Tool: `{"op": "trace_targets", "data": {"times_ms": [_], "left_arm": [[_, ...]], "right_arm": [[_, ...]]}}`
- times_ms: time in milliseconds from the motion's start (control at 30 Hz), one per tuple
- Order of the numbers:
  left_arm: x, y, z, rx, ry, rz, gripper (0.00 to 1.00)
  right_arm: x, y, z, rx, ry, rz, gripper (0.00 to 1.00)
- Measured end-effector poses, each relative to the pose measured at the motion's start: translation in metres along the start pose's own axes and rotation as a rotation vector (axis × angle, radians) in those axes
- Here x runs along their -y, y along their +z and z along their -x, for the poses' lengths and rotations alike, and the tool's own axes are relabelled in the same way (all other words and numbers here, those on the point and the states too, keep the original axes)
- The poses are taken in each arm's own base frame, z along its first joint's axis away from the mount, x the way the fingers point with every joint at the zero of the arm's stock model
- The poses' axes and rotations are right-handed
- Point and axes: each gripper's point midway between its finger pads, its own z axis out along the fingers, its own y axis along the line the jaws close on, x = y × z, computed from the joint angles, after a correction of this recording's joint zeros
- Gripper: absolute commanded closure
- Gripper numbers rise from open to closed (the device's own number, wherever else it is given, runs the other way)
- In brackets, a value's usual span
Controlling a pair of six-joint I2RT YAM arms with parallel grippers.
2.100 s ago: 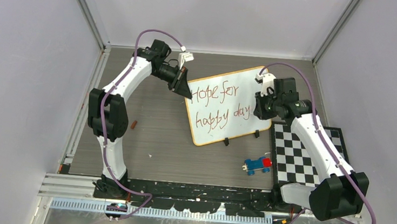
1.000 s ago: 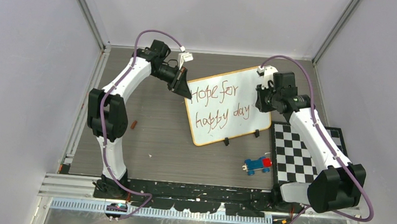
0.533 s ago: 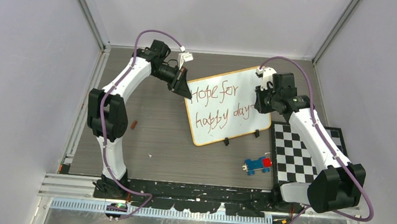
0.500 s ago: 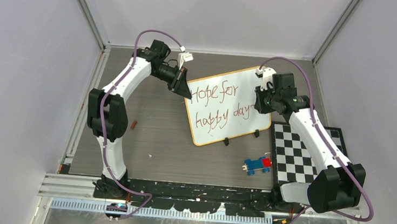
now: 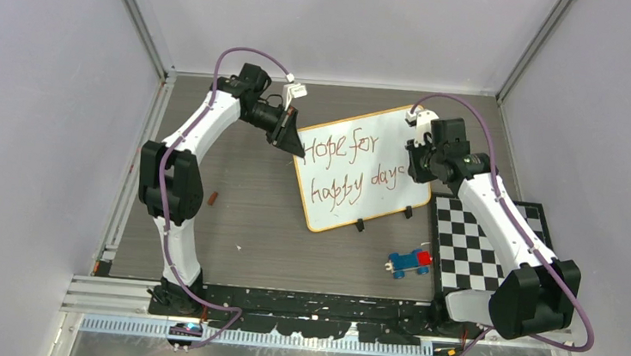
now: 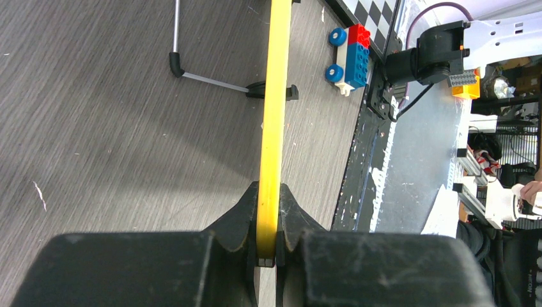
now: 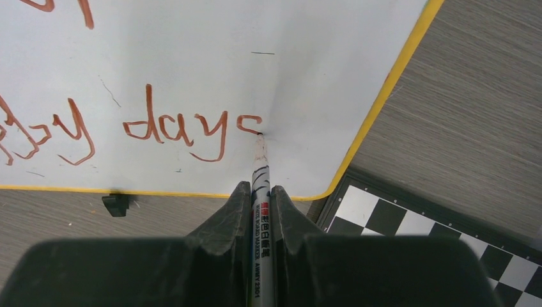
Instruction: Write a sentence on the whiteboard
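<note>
Clamped the whiteboard (image 5: pixel 390 128) by its left rim in the left gripper (image 6: pixel 268 254), toward the far edge of the table (image 5: pixel 248 215). Pinched a marker (image 7: pixel 261 182) in the right gripper (image 7: pixel 261 195), tip touching the last letter of the sentence (image 5: pixel 340 148), "days", near the board's lower right corner.

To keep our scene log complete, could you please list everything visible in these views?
whiteboard: one, white with yellow-orange rim, middle of the table
sentence: one, reddish-brown, two lines on the whiteboard
clips: two, black, on the board's near edge
marker: one, white barrel, tip at the last letter
checkered mat: one, black and white, right of the board
toy car: one, blue and red, left of the mat
small piece: one, reddish-brown, far left; too small to identify
table: one, grey wood-grain
left gripper: black, shut on the whiteboard's edge
right gripper: black, shut on the marker
</note>
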Motion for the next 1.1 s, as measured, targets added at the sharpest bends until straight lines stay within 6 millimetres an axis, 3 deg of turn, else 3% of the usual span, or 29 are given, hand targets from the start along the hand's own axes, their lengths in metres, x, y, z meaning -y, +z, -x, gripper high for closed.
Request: {"op": "trace_targets", "data": {"times_ms": [333, 700, 1100], "left_arm": [[0.000, 0.000, 0.000, 0.000, 0.000, 0.000, 1.00], [0.000, 0.000, 0.000, 0.000, 0.001, 0.000, 1.00], [0.000, 0.000, 0.000, 0.000, 0.004, 0.000, 1.00]], "right_arm": [[0.009, 0.000, -0.005, -0.017, -0.012, -0.048, 1.00], [-0.007, 0.004, -0.020, -0.090, -0.009, 0.041, 1.00], [-0.019, 0.000, -0.009, -0.062, 0.014, 0.106, 1.00]]}}
